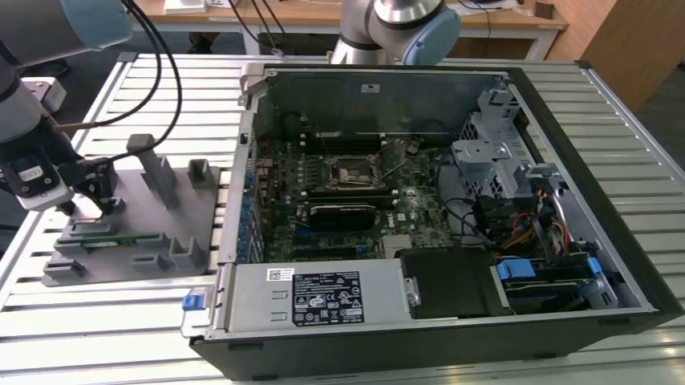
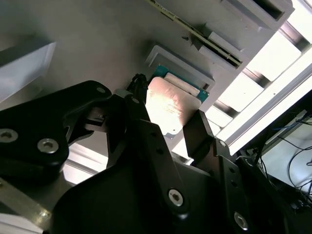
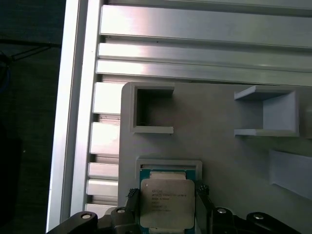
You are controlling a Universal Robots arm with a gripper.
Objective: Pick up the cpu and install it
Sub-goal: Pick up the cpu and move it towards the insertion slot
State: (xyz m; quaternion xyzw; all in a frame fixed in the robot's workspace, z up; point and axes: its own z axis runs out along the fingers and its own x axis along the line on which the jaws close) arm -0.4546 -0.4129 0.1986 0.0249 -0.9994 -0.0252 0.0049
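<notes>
So the gripper [image 1: 95,200] is down on the grey fixture tray [image 1: 160,233], and the cpu [image 3: 167,204] sits dead centre between its fingers [image 3: 134,197], not off to either side. From both wrist views I'd say it's pinching the cpu, one finger hard against each of two opposite edges. The chip is at its little framed pocket [image 3: 168,162], and I can't tell if it's been lifted at all yet. It lies flat, with the silver lid facing up at the wrist. It's pretty much square, so there's no real long axis, and its edges run square to the fingers. The socket [image 1: 354,171] is well apart from the gripper, inside the open case [image 1: 599,200]
</notes>
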